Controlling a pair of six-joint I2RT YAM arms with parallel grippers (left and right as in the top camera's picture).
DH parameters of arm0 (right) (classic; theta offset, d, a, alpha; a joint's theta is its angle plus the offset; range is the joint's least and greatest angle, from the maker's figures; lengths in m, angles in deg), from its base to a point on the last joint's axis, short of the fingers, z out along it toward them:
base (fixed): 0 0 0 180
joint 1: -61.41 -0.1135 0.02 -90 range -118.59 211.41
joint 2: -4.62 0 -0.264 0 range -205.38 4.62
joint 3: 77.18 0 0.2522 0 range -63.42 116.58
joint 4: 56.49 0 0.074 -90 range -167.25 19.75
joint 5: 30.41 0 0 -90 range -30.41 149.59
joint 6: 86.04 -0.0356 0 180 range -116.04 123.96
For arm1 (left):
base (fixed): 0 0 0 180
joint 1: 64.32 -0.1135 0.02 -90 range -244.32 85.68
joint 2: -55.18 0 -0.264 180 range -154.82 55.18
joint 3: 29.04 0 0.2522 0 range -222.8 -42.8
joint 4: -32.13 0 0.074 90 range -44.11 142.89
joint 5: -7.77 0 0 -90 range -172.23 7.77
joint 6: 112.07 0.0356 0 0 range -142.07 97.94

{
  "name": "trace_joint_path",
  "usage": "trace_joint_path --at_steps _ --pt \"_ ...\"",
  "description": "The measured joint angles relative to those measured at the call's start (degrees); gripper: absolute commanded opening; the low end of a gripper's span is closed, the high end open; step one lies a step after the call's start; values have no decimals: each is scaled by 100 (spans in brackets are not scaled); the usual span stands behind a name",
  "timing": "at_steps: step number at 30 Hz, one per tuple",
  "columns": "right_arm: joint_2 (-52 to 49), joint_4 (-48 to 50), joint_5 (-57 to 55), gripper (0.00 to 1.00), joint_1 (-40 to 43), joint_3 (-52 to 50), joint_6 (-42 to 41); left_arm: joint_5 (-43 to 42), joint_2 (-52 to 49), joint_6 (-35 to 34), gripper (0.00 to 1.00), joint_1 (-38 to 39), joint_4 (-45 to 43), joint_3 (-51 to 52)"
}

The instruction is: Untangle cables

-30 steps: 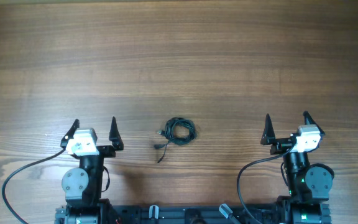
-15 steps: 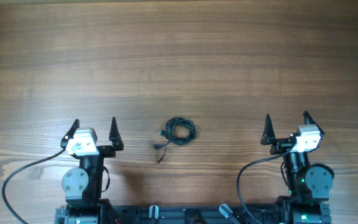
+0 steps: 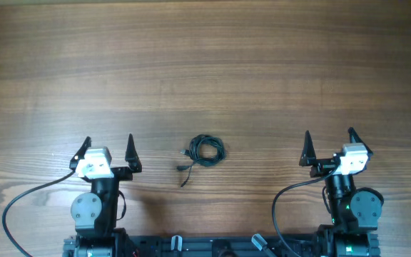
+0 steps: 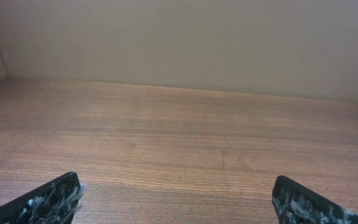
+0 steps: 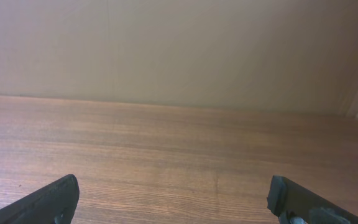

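Cables [image 3: 205,150] bunched near the table [image 3: 205,64] edge — wide wood beyond.

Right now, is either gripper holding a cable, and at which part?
Nothing is held. The left gripper and the right gripper stand open and empty; the cables lie in a tangle between them, untouched.

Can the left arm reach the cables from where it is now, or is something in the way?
Probably yes. The cables lie in a small tangle on the table, near the left tool, which is open and holds nothing. Nothing stands between them.
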Motion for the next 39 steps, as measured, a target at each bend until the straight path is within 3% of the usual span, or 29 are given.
trace_joint_path --at_steps 14,20,29,39 --pt "0 0 -2 100 0 0 0 -31 0 90 100 0 -260 4" --pt "0 2 -2 100 0 0 0 -885 -4 98 100 0 -1115 20" --pt "0 2 -2 100 0 0 0 -1488 -57 -807 100 0 -1582 -28" --pt "0 0 -2 100 0 0 0 -1759 -1482 -1191 100 -2 -1325 -1108"
